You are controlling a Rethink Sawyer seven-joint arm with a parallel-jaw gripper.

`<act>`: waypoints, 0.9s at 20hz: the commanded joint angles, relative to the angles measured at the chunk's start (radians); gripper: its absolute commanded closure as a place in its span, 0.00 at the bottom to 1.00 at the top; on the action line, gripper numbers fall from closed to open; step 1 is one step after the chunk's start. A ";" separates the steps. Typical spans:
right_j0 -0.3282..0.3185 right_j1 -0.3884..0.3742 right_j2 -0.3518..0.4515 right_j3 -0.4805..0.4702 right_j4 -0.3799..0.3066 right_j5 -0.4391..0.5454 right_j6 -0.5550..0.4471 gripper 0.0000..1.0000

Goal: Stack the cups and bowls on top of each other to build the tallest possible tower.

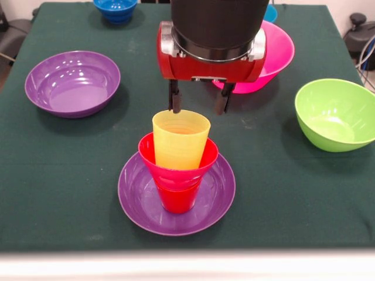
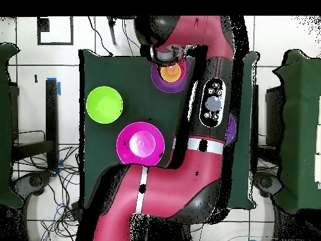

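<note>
The tower (image 1: 177, 175) stands near the front of the dark green cloth-covered tabletop (image 1: 58, 175). Its base is a wide, shallow, glossy purple plastic bowl (image 1: 135, 196); in it sits a red plastic tapered cup (image 1: 177, 199), carrying a small crimson plastic bowl (image 1: 176, 167), with a yellow plastic tapered tumbler (image 1: 180, 140) nested on top.

The pincer (image 1: 198, 99) hangs just above and behind the yellow tumbler's rim, spread apart and holding nothing.

Handling, as judged: the pieces appear light, rigid and slippery. Thin walls would flex under hard pressure. A hold across a rim or upper wall seems best. The column looks top-heavy and liable to tip from a sideways knock.

Spare stock: a second purple shallow bowl (image 1: 72, 82) sits well apart on the cloth, as do a big pink plastic bowl (image 1: 275, 52), a big lime green plastic bowl (image 1: 337, 114) and a dark blue plastic bowl (image 1: 115, 9) at the far edge.

The cloth lies flat, offering some grip. The overhead view shows a pale tiled floor (image 2: 37, 75) and loose cables (image 2: 37, 188) beside the tabletop.
</note>
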 commanded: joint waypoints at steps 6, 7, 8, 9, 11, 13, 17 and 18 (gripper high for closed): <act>0.078 -0.381 -0.032 0.652 0.031 -0.200 0.011 0.00; 0.083 -0.415 -0.033 0.724 0.030 -0.250 0.014 0.00; 0.089 -0.438 -0.031 0.783 0.029 -0.304 0.025 0.00; 0.095 -0.456 -0.031 0.837 0.027 -0.347 0.039 0.00; 0.110 -0.470 -0.027 0.902 0.024 -0.412 0.065 0.00; 0.127 -0.472 -0.021 0.935 0.030 -0.449 0.091 0.00; 0.168 -0.437 -0.016 0.923 0.040 -0.502 0.145 0.00; 0.175 -0.419 -0.014 0.907 0.038 -0.515 0.148 0.00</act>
